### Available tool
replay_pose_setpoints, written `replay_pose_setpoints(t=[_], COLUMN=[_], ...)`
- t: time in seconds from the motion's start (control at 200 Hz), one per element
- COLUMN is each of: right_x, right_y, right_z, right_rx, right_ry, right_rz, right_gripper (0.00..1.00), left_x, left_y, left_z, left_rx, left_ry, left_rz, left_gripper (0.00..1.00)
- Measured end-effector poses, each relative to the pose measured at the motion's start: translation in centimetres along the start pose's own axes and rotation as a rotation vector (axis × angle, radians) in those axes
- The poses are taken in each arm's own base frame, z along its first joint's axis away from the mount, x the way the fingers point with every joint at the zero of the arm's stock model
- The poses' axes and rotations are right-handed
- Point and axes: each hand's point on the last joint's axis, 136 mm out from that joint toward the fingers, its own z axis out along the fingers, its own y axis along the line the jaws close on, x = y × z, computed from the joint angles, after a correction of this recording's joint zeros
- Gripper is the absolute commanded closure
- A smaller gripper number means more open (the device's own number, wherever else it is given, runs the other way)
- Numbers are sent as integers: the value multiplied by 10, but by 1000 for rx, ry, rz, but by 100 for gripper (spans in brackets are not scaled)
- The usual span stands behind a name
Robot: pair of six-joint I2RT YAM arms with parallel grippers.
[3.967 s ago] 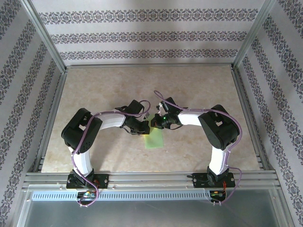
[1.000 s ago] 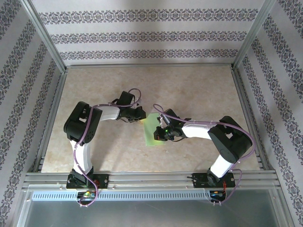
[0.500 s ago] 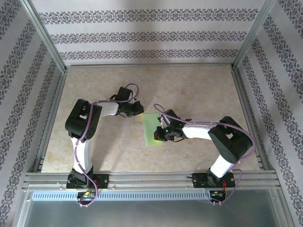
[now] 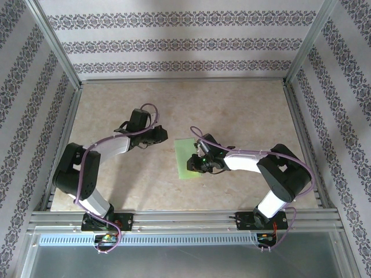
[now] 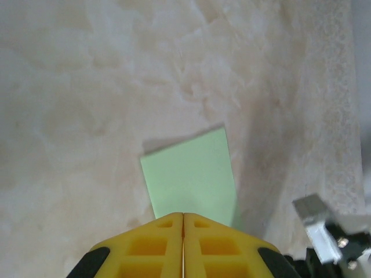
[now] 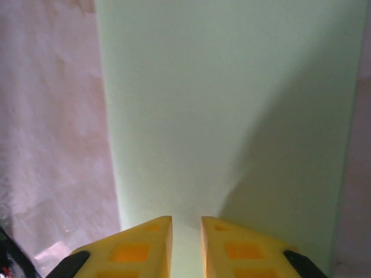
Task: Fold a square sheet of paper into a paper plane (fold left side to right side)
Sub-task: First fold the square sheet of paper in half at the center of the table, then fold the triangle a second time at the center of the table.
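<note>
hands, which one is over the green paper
The right hand, fingers slightly parted above the green paper; the left hand is shut and off to its side.

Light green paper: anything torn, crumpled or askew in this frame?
Nothing stands out. The folded light green paper sheet lies flat on the beige mottled tabletop, its edges clean and untorn, only slightly turned against the table's sides.

The left arm (image 4: 110, 146) and the right arm (image 4: 243, 162) have white shells between black joint housings, thin purple cables (image 4: 152, 106) loop along them, and the fingers (image 5: 152, 246) are yellow plastic with square recesses and black corners behind.
</note>
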Motion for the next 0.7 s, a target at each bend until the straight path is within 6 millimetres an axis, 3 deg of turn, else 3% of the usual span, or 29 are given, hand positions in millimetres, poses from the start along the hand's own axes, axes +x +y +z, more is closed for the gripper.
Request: replay_pose_setpoints(t=[0.175,0.305,0.485,0.7], right_x=[-24,-42,-66,-56], right_y=[34,46,28,-3], right_z=[-21,-44,-71,-78], right_rx=[-59,-82,-77,-59], right_ry=[-69,-151,-245,-249], right_rz=[-57,-91,-47,4], right_gripper=[62,55,43,22], left_x=[47,76,96,101], left_y=[1,0,-4,1], left_z=[4,10,23,44], left_rx=[-27,-43,-40,-60], left_ry=[108,180,241,286], left_rz=[-55,-84,-108,-131], left_gripper=[91,91,91,91])
